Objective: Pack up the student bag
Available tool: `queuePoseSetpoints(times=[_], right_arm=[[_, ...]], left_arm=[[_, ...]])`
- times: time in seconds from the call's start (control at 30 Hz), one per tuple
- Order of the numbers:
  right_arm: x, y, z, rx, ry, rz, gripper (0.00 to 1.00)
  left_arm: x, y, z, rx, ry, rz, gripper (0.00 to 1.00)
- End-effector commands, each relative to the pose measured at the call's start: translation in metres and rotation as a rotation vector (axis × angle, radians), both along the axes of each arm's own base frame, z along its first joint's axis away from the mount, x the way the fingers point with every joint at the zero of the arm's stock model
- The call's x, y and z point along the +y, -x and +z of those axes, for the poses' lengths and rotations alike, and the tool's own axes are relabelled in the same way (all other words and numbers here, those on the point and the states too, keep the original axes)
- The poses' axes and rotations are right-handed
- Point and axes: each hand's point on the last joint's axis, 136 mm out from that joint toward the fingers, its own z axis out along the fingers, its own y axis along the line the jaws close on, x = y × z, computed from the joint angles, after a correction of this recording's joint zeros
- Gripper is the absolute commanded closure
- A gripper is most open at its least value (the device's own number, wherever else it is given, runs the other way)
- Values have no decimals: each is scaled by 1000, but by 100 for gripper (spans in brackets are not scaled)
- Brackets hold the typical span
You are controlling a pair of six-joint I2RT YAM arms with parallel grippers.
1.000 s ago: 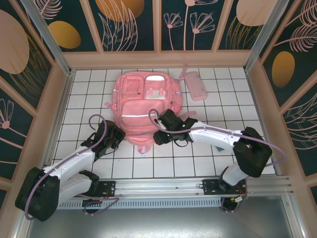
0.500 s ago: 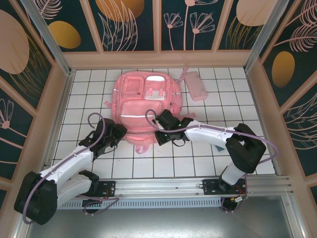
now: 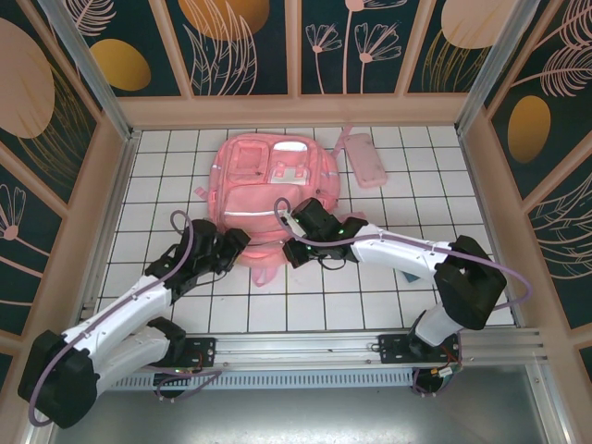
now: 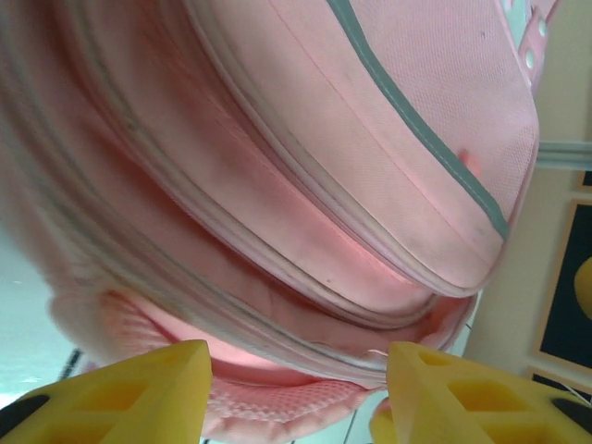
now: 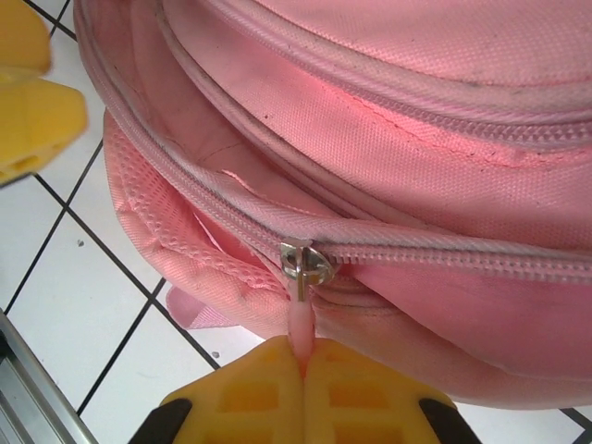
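The student bag (image 3: 273, 190) lies flat on the white tiled table, its top end toward the arms. My right gripper (image 5: 303, 356) is shut on the pink pull tab of the main zipper, just below the metal slider (image 5: 305, 262). In the top view this gripper (image 3: 289, 252) sits at the bag's near edge. My left gripper (image 3: 237, 242) is at the bag's near left corner. It is open (image 4: 296, 398), with the bag's padded mesh edge (image 4: 277, 407) between its yellow fingers (image 4: 120, 398). Both left fingers show in the right wrist view.
A small flat pink pencil pouch (image 3: 363, 159) lies to the right of the bag near the back wall. Wooden walls (image 3: 296, 111) enclose the table on three sides. A metal rail (image 3: 296, 347) runs along the near edge.
My left gripper has moved right and forward to the bag's near left edge. My right gripper stays at the zipper, shifted only slightly.
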Motion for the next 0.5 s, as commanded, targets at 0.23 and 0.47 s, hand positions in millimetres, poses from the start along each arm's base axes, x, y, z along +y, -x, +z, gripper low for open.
queuePoseSetpoints(times=[0.23, 0.47], right_arm=[[28, 13, 63, -112, -204, 114, 100], [13, 25, 49, -118, -149, 102, 100]], left_arm=[[-18, -10, -9, 30, 97, 49, 49], [-16, -6, -37, 87, 84, 62, 51]])
